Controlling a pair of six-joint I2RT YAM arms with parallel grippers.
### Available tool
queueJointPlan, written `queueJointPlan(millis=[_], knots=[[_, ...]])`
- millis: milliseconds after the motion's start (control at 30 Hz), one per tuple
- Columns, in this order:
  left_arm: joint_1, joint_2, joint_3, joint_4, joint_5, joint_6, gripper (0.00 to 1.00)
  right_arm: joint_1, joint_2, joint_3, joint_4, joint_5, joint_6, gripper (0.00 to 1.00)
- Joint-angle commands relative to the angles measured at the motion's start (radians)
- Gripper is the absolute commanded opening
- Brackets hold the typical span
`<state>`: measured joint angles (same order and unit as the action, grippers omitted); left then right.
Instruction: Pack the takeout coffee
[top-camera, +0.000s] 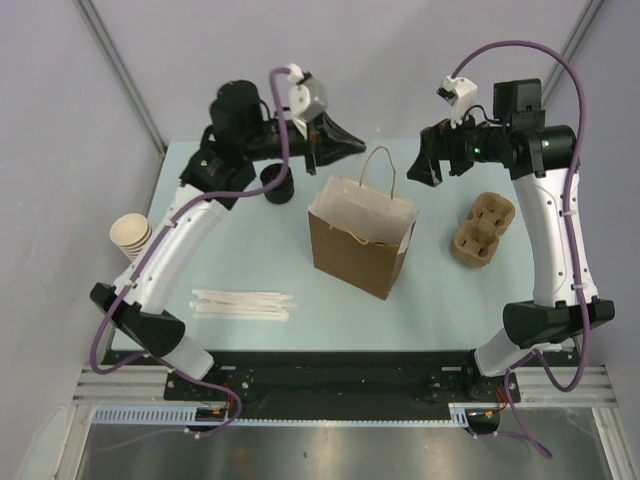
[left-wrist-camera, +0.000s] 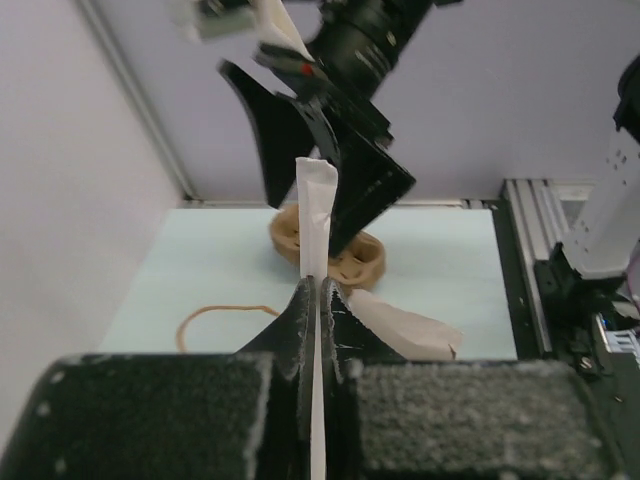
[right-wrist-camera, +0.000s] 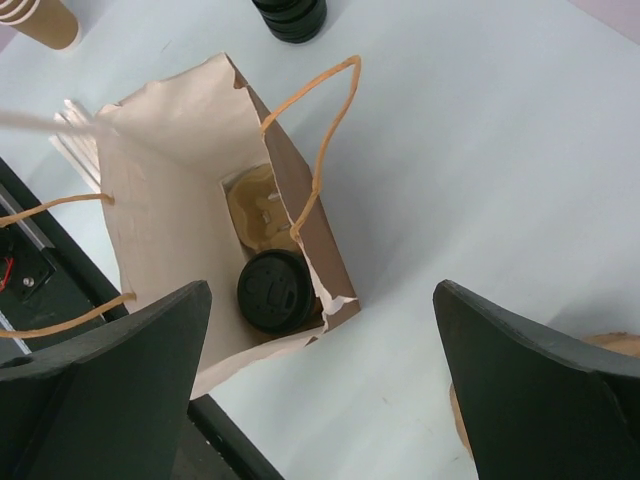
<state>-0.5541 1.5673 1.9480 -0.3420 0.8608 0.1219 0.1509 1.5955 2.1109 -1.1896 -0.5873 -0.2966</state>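
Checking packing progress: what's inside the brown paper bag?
Inside the paper bag, the takeout coffee shows only its black lid, seated in a tan pulp carrier. Its cup body is hidden beneath that lid.

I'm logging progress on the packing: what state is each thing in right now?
paper bag: upright, mouth open.
takeout coffee: lidded, standing inside the bag.
left gripper: shut on a wrapped straw.
right gripper: open, holding nothing.
loose straws: lying flat on the table.
cup carrier: on the table, empty.
black lids: stacked on the table.
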Motion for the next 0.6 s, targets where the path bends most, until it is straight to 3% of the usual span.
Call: queueJointPlan(millis=[0, 133, 333, 567], knots=[[-0.065, -0.027, -0.139, 0.196, 0.049, -0.024, 0.0, -0.01, -0.066, -0.018, 0.025, -0.025, 0.02, 1.0], [-0.087, -0.018, -0.191, 0.135, 0.046, 0.06, 0.0, -0.014, -0.089, -0.037, 0.021, -0.026, 0.019, 1.0], [-0.092, -0.044, -0.302, -0.018, 0.012, 0.312, 0.0, -0.017, -0.115, -0.071, 0.013, -0.02, 0.01, 1.0], [-0.092, -0.064, -0.423, -0.083, -0.043, 0.421, 0.06, -0.02, -0.126, -0.094, 0.008, -0.016, -0.003, 1.0]])
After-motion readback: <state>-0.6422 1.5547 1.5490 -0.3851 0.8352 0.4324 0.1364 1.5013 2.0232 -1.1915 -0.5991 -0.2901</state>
